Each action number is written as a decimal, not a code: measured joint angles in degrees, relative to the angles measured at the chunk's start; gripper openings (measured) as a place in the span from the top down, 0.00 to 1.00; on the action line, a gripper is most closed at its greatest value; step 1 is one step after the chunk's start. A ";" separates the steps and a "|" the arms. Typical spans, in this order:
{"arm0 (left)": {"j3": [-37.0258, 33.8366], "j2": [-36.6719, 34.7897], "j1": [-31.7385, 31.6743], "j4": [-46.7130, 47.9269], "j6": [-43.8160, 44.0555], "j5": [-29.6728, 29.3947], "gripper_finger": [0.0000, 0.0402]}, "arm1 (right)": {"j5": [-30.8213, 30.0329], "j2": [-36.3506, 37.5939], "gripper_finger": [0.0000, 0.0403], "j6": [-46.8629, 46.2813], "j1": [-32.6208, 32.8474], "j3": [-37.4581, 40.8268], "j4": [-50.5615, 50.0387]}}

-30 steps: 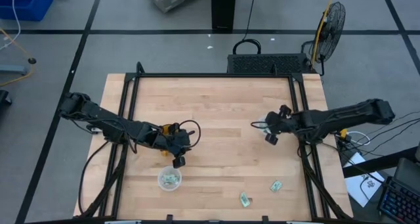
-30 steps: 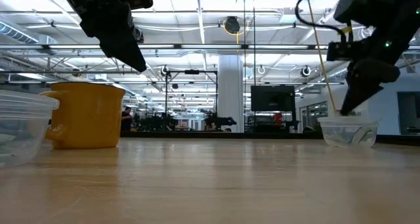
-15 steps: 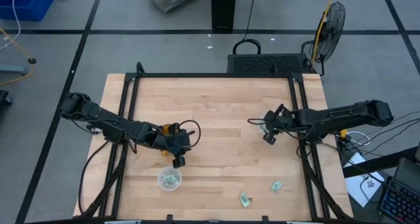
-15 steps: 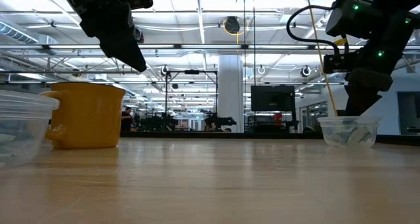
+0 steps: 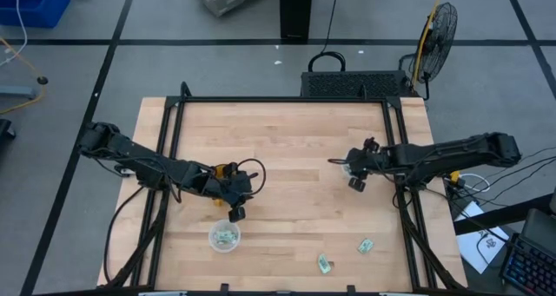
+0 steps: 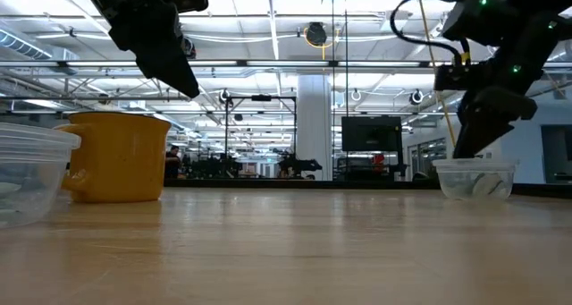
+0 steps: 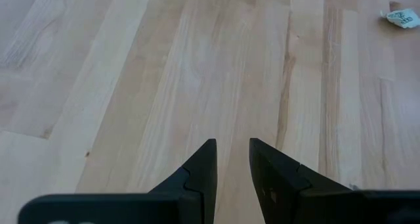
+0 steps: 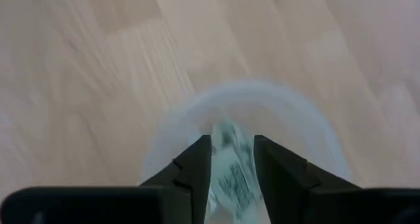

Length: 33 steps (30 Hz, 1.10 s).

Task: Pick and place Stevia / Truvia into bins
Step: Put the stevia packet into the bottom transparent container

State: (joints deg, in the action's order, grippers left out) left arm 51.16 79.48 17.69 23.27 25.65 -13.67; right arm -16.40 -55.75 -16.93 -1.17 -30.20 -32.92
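Note:
My right gripper (image 8: 233,140) stands open right above the far right bin (image 8: 197,102), a clear cup (image 6: 474,178). A pale green and white Stevia packet (image 8: 231,175) shows blurred below the gap between the fingers, inside the cup, touching neither finger. My left gripper (image 7: 233,142) hangs open with nothing between its fingers, above the bare wood between the amber cup (image 5: 228,170) and the near left bin (image 5: 224,237), which holds packets. Two more packets (image 5: 324,263) (image 5: 365,244) lie flat on the table near its front edge.
The amber cup (image 6: 116,157) stands just beyond my left gripper (image 5: 236,213). Black frame rails (image 5: 401,157) run along the table's left and right sides. Bare wood (image 5: 287,148) lies between the two arms and toward the far edge.
My right gripper has opened above the far right bin and let go of the packet, which has dropped into the cup. The gripper has also shifted slightly toward the table's left.

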 joint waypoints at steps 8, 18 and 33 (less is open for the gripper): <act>-0.02 0.00 -0.42 -3.67 -0.83 -0.10 0.77 | 0.17 4.15 0.72 4.60 1.24 -1.06 3.62; -0.05 2.70 -3.96 -17.61 0.79 11.00 0.77 | 0.20 7.27 0.73 6.24 4.06 -1.84 20.76; 20.83 27.47 -5.26 -17.14 -0.84 30.31 0.77 | 0.04 7.19 0.74 25.22 3.89 -1.88 34.37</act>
State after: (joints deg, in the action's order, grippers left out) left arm 71.99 106.95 12.44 6.12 24.80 16.63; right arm -16.36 -48.56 8.29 2.72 -32.08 1.45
